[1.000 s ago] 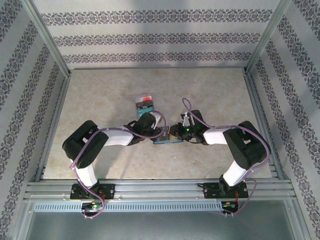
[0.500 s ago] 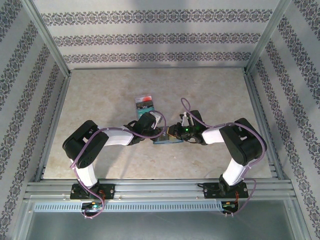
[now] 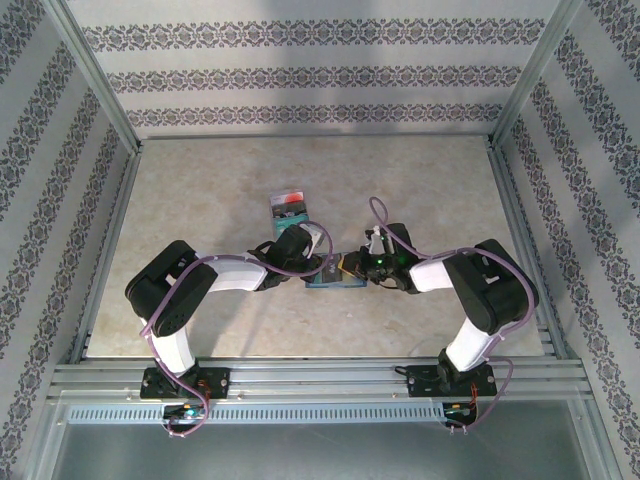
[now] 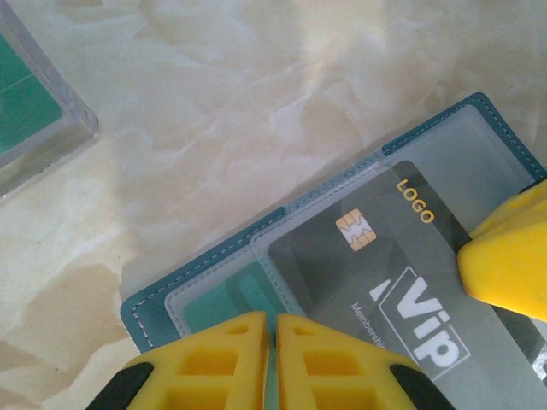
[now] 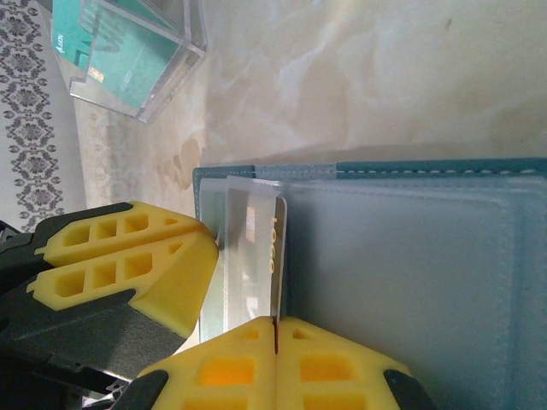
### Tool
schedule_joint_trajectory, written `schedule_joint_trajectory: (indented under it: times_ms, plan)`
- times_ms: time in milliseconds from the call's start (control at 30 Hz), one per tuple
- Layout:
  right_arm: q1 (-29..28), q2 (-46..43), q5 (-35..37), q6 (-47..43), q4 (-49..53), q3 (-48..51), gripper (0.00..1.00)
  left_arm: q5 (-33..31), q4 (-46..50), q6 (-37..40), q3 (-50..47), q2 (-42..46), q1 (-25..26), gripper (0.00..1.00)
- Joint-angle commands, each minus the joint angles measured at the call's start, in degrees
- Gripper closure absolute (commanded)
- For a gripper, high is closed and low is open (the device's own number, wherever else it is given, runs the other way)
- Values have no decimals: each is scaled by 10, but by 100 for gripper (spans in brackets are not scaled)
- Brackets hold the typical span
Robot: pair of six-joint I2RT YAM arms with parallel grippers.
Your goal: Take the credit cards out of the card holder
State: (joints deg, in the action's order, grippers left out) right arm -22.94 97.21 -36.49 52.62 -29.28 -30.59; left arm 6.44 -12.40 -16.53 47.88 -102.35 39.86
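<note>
The slate-blue card holder (image 3: pixel 330 281) lies open on the table between both grippers. In the left wrist view its clear slots (image 4: pixel 479 162) hold a black VIP credit card (image 4: pixel 402 282) and a teal-green card (image 4: pixel 224 301). My left gripper (image 4: pixel 273 354) is shut, its tips resting on the holder's near edge. In the right wrist view my right gripper (image 5: pixel 275 331) is shut on the edge of the black card (image 5: pixel 275 243), which stands partly out of the card holder (image 5: pixel 410 256). The left gripper's fingers (image 5: pixel 128 260) sit right beside it.
A clear plastic box (image 3: pixel 290 207) with teal and red cards stands just behind the left gripper; it is also in the wrist views (image 4: pixel 34 111) (image 5: pixel 128 51). Patterned walls and metal rails enclose the marble tabletop (image 3: pixel 200 190).
The right arm has drawn back slightly to the right with the black card. The left arm and the holder have stayed put.
</note>
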Motion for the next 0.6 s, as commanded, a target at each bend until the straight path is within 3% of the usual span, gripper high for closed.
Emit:
schedule_joint_trajectory:
  times_ms: [0, 567]
  plan:
    - [11, -13, 2, -7, -1, 12, 93, -19, 46, -1, -13, -5, -7, 89]
    - [35, -41, -2, -12, 4, 30, 91, -21, 47, 1, -14, 2, -10, 89]
